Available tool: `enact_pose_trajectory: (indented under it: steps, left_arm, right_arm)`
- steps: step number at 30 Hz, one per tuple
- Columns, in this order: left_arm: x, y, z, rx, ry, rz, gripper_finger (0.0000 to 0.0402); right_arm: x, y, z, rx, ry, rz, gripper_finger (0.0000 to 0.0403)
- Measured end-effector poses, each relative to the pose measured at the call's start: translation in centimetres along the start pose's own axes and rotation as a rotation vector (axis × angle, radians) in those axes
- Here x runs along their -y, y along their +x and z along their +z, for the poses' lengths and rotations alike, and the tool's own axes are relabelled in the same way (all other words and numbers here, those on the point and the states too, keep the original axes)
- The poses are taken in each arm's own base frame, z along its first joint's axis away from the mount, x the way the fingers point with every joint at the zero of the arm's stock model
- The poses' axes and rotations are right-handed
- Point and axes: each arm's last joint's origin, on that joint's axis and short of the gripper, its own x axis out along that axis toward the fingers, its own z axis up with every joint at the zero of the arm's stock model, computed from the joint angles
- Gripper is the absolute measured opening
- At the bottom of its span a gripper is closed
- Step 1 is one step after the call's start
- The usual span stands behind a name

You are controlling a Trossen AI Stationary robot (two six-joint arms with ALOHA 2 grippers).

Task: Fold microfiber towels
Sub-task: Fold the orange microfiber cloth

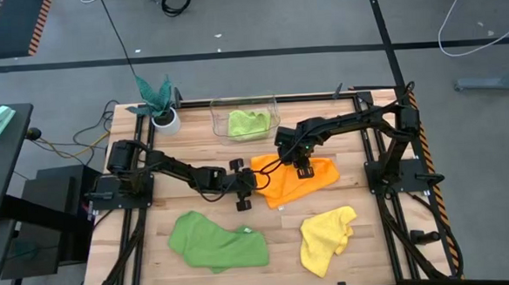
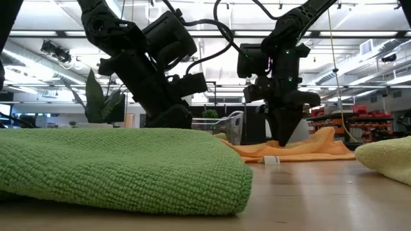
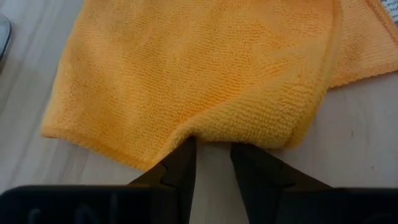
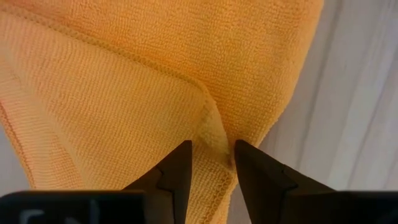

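The orange towel (image 1: 319, 176) lies partly folded on the table's middle. My left gripper (image 1: 255, 181) is at its left edge, low over the table, part open at the cloth. My right gripper (image 1: 304, 169) stands on the towel's middle, pointing down, part open over a ridge of cloth; it also shows in the low view (image 2: 286, 136). The darker green towel (image 1: 218, 240) and the yellow towel (image 1: 327, 236) lie crumpled near the front edge. The light lime green towel (image 1: 247, 123) lies in the clear bin (image 1: 272, 102). My left gripper has the orange towel's rounded folded edge (image 3: 214, 135) at its two parted fingers, only at their free ends. It comes slanting down from the table's left. The cloth puckers at the fingertips and lies on the table, slack. My right gripper has a raised ridge with a hemmed edge (image 4: 213, 138) in the orange towel's middle between its two parted fingers. The fingers come from above, pointing down. The towel lies on the table around the fingers, in more than one layer.
A teal-leaved plant in a white pot (image 1: 161, 108) stands at the back left. The clear bin stands at the back middle. Bare wood (image 1: 281, 237) shows between the green and yellow towels. Black frame rails run along the table's left and right sides.
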Motion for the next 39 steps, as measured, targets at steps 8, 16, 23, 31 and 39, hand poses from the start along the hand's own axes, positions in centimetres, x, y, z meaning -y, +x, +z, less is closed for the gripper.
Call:
enact_pose_trajectory:
  steps: [8,16,23,31,39]
  left_arm:
    - [0.1,0.1,0.4,0.043,-0.016,0.003,0.0092]
    - [0.1,0.1,0.4,0.045,-0.034,0.006,0.005]
    - [0.1,0.1,0.4,0.046,-0.061,0.011,0.0008]
    - [-0.1,0.0,0.4,0.049,-0.06,0.061,0.0005]
    - [0.0,-1.0,0.6,0.043,-0.05,0.069,0.0057]
  right_arm:
    - [-0.1,0.0,0.1,0.004,0.038,-0.001,0.007]
    - [-0.1,0.0,0.1,0.003,0.068,-0.004,0.0011]
    - [-0.1,-1.5,-0.2,0.023,0.12,-0.063,0.0004]
    - [-0.4,-5.1,-1.0,0.115,0.17,-0.121,0.0002]
    - [-0.6,-5.5,-1.8,0.044,0.177,-0.149,0.0001]
